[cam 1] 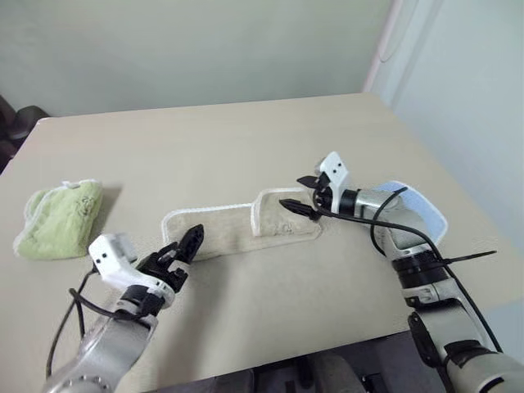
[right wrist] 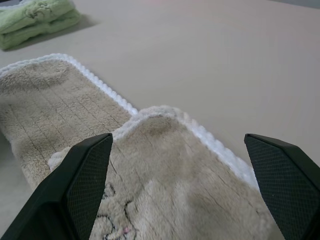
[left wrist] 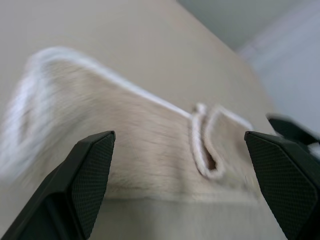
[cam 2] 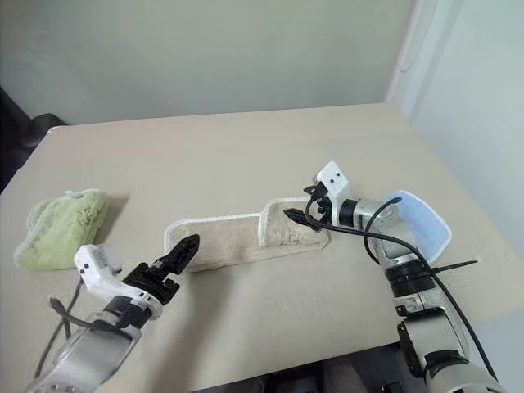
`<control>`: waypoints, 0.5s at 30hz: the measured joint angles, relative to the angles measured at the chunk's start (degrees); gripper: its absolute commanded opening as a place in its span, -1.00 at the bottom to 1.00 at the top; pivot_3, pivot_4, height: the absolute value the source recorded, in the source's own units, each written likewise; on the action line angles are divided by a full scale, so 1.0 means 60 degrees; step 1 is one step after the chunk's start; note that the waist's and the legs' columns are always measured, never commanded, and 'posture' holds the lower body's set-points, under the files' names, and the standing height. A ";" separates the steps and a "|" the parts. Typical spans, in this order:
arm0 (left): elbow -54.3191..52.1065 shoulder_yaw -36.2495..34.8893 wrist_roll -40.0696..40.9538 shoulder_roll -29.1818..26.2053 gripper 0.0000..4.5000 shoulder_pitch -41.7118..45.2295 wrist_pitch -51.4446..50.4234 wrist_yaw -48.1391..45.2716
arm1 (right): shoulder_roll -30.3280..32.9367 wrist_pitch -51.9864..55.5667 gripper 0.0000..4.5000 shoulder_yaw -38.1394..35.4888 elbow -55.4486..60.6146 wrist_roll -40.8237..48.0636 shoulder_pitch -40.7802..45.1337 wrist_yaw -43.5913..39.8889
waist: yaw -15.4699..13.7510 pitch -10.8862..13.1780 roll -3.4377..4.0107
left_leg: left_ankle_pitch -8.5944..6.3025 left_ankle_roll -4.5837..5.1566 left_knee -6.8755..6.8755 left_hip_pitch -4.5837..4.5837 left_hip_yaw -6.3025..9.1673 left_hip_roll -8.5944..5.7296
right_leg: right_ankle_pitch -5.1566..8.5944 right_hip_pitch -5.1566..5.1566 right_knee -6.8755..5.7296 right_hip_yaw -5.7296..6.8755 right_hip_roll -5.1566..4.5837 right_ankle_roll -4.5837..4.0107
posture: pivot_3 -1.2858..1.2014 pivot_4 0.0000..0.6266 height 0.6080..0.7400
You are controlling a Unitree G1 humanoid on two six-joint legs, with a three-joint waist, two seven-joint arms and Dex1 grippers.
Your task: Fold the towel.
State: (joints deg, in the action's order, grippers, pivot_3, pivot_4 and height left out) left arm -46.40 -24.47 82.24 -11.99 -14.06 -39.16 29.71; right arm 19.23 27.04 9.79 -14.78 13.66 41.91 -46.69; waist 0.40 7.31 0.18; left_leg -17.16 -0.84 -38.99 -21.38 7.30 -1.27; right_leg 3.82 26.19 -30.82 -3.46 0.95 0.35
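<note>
We see a tan desk (cam 1: 246, 139) carrying the beige towel (cam 1: 237, 228) folded into a long strip at its middle, a green folded towel (cam 1: 59, 219) at left, and a light blue towel (cam 2: 426, 219) at right.

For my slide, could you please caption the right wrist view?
Open right pincer above the partly folded beige towel.

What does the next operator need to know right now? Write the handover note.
Left gripper: open, empty, at the near left end of the beige towel.
Right gripper: open, empty, above the towel's right end.
Towel: a long strip on the table, right end folded back over itself.
Green towel far left, blue towel right, both folded.
Left: fold the left end over, square up.
</note>
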 measured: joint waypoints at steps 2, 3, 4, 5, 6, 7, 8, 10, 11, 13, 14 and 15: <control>-0.0028 0.0211 0.0287 0.0460 1.00 -0.0043 0.0542 0.1043 | -0.0089 -0.0157 0.98 0.0044 -0.0277 -0.0076 0.0085 -0.0066 | -0.0006 0.0008 0.0003 | 0.0001 0.0005 0.0001 0.0013 0.0001 0.0001 | 0.0001 -0.0016 0.0000 0.0003 0.0002 0.0000 | 0.03 -0.52 1.00; -0.0028 0.0325 0.0379 0.0654 1.00 -0.0073 0.0762 0.1405 | -0.0120 -0.0223 0.98 0.0062 -0.0380 -0.0090 0.0108 -0.0095 | -0.0013 0.0012 0.0002 | 0.0002 0.0008 0.0000 0.0021 0.0001 0.0002 | 0.0002 -0.0026 -0.0001 0.0003 0.0001 0.0000 | 0.03 -0.52 1.00; -0.0027 0.0476 0.0430 0.0708 1.00 -0.0126 0.0920 0.1689 | -0.0169 -0.0280 0.98 0.0075 -0.0510 -0.0125 0.0158 -0.0123 | -0.0017 0.0024 0.0000 | 0.0003 0.0014 0.0000 0.0037 0.0001 0.0002 | 0.0003 -0.0039 0.0000 0.0003 0.0002 0.0000 | 0.03 -0.52 1.00; -0.0027 0.0598 0.0470 0.0706 1.00 -0.0163 0.1032 0.1897 | -0.0212 -0.0338 0.98 0.0087 -0.0611 -0.0181 0.0218 -0.0144 | -0.0016 0.0040 0.0003 | 0.0002 0.0015 0.0001 0.0050 0.0002 0.0002 | 0.0005 -0.0053 0.0000 0.0004 0.0003 0.0000 | 0.03 -0.52 1.00; -0.0027 0.0701 0.0521 0.0701 1.00 -0.0178 0.1185 0.2038 | -0.0248 -0.0396 0.98 0.0088 -0.0700 -0.0244 0.0266 -0.0164 | -0.0014 0.0046 0.0005 | 0.0000 0.0013 0.0000 0.0055 0.0001 0.0001 | 0.0006 -0.0059 0.0000 0.0004 0.0004 0.0000 | 0.03 -0.52 1.00; -0.0027 0.0752 0.0584 0.0695 1.00 -0.0183 0.1292 0.2123 | -0.0276 -0.0440 0.98 0.0088 -0.0758 -0.0265 0.0288 -0.0176 | -0.0014 0.0048 0.0004 | -0.0002 0.0011 0.0000 0.0058 0.0001 0.0002 | 0.0007 -0.0063 0.0000 0.0004 0.0004 0.0000 | 0.03 -0.52 1.00; -0.0026 0.0773 0.0612 0.0663 1.00 -0.0195 0.1416 0.2200 | -0.0312 -0.0481 0.98 0.0089 -0.0839 -0.0278 0.0314 -0.0184 | -0.0012 0.0050 0.0003 | -0.0005 0.0007 -0.0001 0.0059 0.0001 0.0002 | 0.0007 -0.0064 0.0000 0.0005 0.0004 -0.0001 | 0.03 -0.52 1.00; 0.0038 0.0770 0.0699 0.0503 1.00 -0.0185 0.1690 0.2306 | -0.0369 -0.0512 0.98 0.0088 -0.0926 -0.0330 0.0320 -0.0188 | -0.0009 0.0051 0.0005 | -0.0006 0.0007 0.0000 0.0060 0.0002 0.0002 | 0.0008 -0.0064 0.0000 0.0005 0.0005 -0.0001 | 0.03 -0.52 1.00; 0.0126 0.0760 0.0763 0.0376 1.00 -0.0160 0.1776 0.2335 | -0.0395 -0.0524 0.98 0.0089 -0.0956 -0.0348 0.0320 -0.0189 | -0.0010 0.0053 0.0006 | -0.0007 0.0006 0.0000 0.0060 0.0002 0.0003 | 0.0008 -0.0064 0.0000 0.0007 0.0005 -0.0001 | 0.03 -0.52 1.00; 0.0363 0.0755 0.0980 0.0186 1.00 -0.0135 0.1902 0.2343 | -0.0444 -0.0534 0.98 0.0089 -0.0978 -0.0366 0.0320 -0.0189 | -0.0010 0.0054 0.0008 | -0.0007 0.0005 -0.0001 0.0060 0.0003 0.0003 | 0.0008 -0.0064 0.0000 0.0006 0.0005 -0.0002 | 0.03 -0.52 1.00; 0.0469 0.0791 0.1023 0.0057 1.00 -0.0133 0.1921 0.2344 | -0.0456 -0.0534 0.98 0.0088 -0.0978 -0.0375 0.0320 -0.0189 | -0.0010 0.0055 0.0006 | -0.0007 0.0005 -0.0001 0.0059 0.0003 0.0003 | 0.0008 -0.0064 0.0000 0.0007 0.0005 -0.0002 | 0.03 -0.52 1.00; 0.0522 0.0811 0.1042 -0.0025 1.00 -0.0134 0.1944 0.2352 | -0.0457 -0.0534 0.98 0.0088 -0.0977 -0.0385 0.0320 -0.0188 | -0.0011 0.0056 0.0005 | -0.0009 0.0003 -0.0002 0.0058 0.0003 0.0002 | 0.0008 -0.0065 0.0000 0.0007 0.0005 -0.0002 | 0.03 -0.52 1.00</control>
State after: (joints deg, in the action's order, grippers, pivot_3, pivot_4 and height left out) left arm -43.27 -19.60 88.49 -12.14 -14.86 -27.50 43.82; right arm 16.48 23.84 10.32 -20.64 11.35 43.83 -47.82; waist 0.33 7.65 0.21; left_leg -17.21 -0.83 -39.01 -21.03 7.32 -1.26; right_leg 3.86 25.80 -30.82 -3.42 0.98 0.34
